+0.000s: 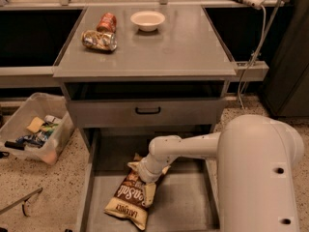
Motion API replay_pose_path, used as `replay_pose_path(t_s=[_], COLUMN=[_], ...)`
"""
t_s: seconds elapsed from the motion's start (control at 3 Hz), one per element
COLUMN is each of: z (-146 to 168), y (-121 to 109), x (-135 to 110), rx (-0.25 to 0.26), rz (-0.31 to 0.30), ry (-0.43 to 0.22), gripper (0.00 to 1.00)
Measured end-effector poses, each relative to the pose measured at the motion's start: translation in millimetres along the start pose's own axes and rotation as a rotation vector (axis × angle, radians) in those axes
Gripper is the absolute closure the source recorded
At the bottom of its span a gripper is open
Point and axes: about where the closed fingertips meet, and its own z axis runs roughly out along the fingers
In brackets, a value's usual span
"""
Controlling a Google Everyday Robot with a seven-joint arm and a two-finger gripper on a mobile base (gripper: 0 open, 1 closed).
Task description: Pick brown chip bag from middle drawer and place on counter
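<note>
The brown chip bag (pixel 129 195) lies on the floor of the open middle drawer (pixel 190 204), low in the camera view, slanted with its cream end toward the front left. My gripper (pixel 145 176) comes in from the right on the white arm and sits right on the bag's upper end, covering it. The arm's wrist hides how the gripper meets the bag. The grey counter (pixel 164 50) is above, at the top of the cabinet.
Two crushed cans (pixel 99 39) and a white bowl (pixel 147 19) sit at the back of the counter. A closed drawer front with a black handle (pixel 147 110) is above the open drawer. A plastic bin (pixel 35 129) of items stands on the floor to the left. A cable hangs at the right.
</note>
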Motion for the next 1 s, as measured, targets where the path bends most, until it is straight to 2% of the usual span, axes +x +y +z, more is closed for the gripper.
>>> replay_pose_path(t_s=[0.33, 0.67, 1.0], z=[31.4, 31.0, 30.9], y=[4.0, 4.0, 4.0], x=[-1.9, -3.5, -3.5], rx=[-0.088, -0.099, -0.099], rz=[0.001, 0.002, 0.002], ry=[-0.047, -0.052, -0.052], gripper=[0.0, 0.18, 0.42])
